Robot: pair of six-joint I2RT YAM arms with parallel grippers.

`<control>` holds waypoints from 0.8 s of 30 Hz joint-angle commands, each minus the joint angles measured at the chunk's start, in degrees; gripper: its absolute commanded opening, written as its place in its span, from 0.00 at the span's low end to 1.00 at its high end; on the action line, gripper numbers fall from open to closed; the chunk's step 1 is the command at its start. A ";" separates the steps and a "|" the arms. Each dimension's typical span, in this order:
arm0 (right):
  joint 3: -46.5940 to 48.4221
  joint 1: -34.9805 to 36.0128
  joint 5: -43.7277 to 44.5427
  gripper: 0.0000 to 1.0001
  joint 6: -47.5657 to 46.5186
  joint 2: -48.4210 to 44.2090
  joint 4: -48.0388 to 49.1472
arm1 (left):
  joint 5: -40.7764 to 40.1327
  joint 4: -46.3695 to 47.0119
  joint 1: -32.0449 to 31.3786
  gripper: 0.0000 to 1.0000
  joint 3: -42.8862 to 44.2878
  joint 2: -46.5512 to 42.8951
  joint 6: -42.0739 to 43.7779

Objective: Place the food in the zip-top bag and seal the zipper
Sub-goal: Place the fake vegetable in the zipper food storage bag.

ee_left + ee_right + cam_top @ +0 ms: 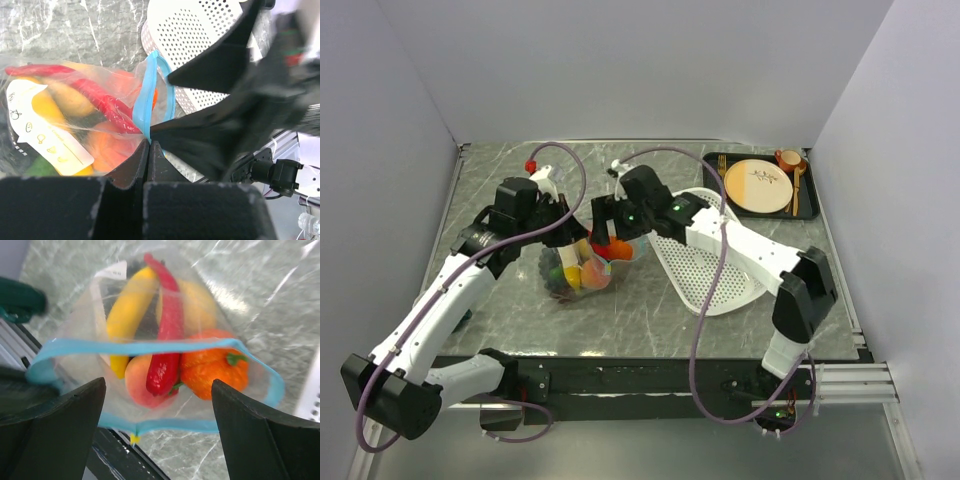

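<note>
The zip-top bag (95,315) lay on the marble table (650,320) between the two arms, just left of the white perforated basket (200,35), and it was already filled. Through the clear plastic showed a yellow banana (127,310), a long red chili (170,320), a peach (137,382), an orange tomato (210,365) and a lemon (200,305). A white label (45,130) sat on the bag's side. The zipper (150,346) was not sealed: its two teal-blue strips bowed apart into an open loop around the mouth. The left gripper (149,147) had its fingers pressed together on one end of that strip, pinching it where the two sides met. The right gripper (158,385) faced the open mouth with its fingers spread wide, one to each side of the loop and holding nothing. In the overhead view both grippers met above the bag's upper edge, close to each other. At the far right corner of the table stood a dark tray (812,205) carrying a beige plate (757,186).
</note>
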 commanded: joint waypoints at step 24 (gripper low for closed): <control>-19.15 -9.47 -1.62 0.60 20.02 -7.63 12.74 | -1.74 0.98 -0.07 0.01 3.25 -2.82 0.37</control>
